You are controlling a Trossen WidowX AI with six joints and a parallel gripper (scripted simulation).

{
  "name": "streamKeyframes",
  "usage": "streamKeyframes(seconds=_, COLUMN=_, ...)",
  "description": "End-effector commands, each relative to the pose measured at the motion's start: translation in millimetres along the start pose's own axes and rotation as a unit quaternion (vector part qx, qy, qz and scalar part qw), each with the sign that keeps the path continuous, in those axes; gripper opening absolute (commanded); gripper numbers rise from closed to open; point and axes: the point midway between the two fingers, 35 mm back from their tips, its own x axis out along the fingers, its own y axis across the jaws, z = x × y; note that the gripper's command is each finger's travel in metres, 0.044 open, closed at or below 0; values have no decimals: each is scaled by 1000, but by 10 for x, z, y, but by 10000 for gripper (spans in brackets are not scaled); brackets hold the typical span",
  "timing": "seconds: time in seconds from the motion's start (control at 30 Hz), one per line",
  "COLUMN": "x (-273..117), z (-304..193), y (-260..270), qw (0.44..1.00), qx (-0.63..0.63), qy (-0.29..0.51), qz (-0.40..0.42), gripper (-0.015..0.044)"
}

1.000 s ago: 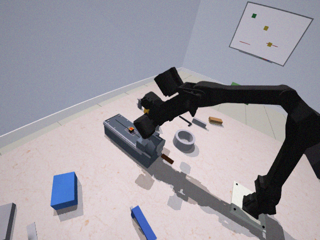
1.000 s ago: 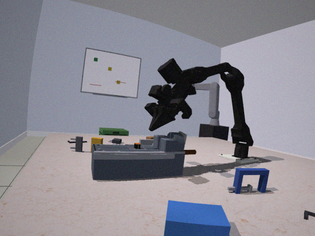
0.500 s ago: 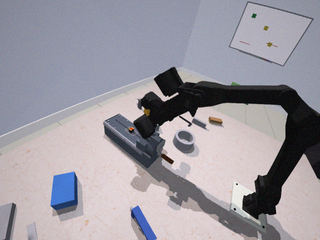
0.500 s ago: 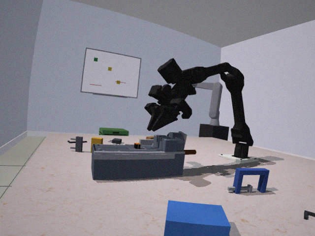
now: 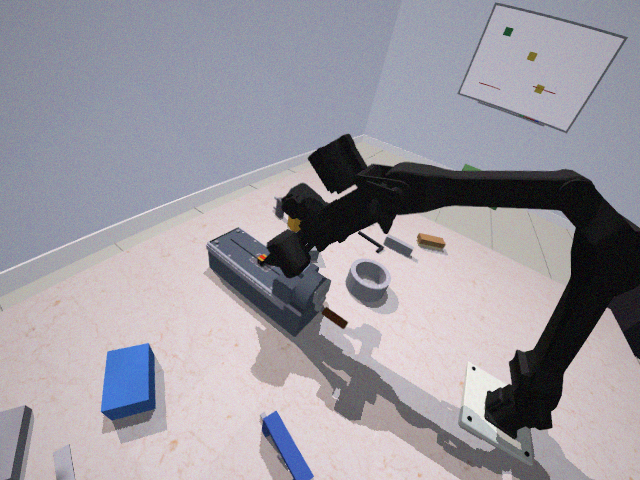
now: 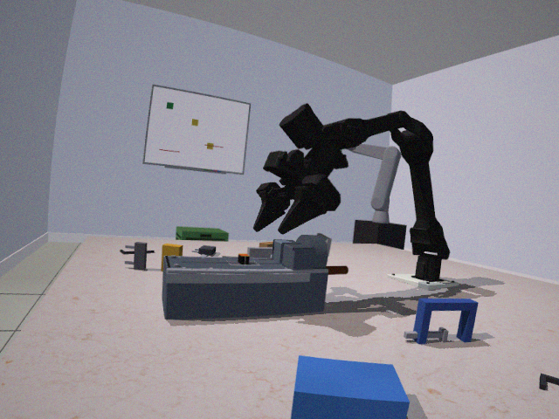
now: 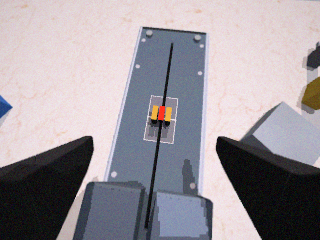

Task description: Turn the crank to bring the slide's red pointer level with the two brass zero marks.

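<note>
The slate-grey machine (image 5: 248,289) (image 6: 244,295) (image 7: 187,85) stands on the table, its long slot facing up. In the wrist view the red pointer (image 7: 161,113) sits between the left brass mark (image 7: 154,113) and the right brass mark (image 7: 168,114) and looks level with them; any tiny offset is too small to tell. The crank's brown handle (image 5: 334,317) (image 6: 338,270) sticks out low at the machine's headstock end, with nothing touching it. My gripper (image 6: 270,230) (image 7: 156,142) is open and empty, above the machine's top and apart from it. The handle is outside the wrist view.
A grey ring (image 5: 356,271) stands beside the machine. A blue block (image 5: 126,379) (image 6: 348,376) and a blue arch (image 5: 286,444) (image 6: 446,304) lie on its other side. A yellow block (image 5: 294,224) (image 6: 172,252) (image 7: 312,96) stands behind it. An orange-brown block (image 5: 430,240) lies farther back.
</note>
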Motion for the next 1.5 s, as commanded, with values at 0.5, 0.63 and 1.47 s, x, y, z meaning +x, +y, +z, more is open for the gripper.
streamKeyframes(seconds=0.5, x=-1, z=0, y=0, qw=1000, qx=0, qy=0, qz=0, gripper=0)
streamKeyframes(seconds=0.63, x=-1, z=0, y=0, qw=1000, qx=0, qy=0, qz=0, gripper=0)
streamKeyframes(seconds=1.47, x=0, z=0, y=1, qw=1000, qx=0, qy=0, qz=0, gripper=367)
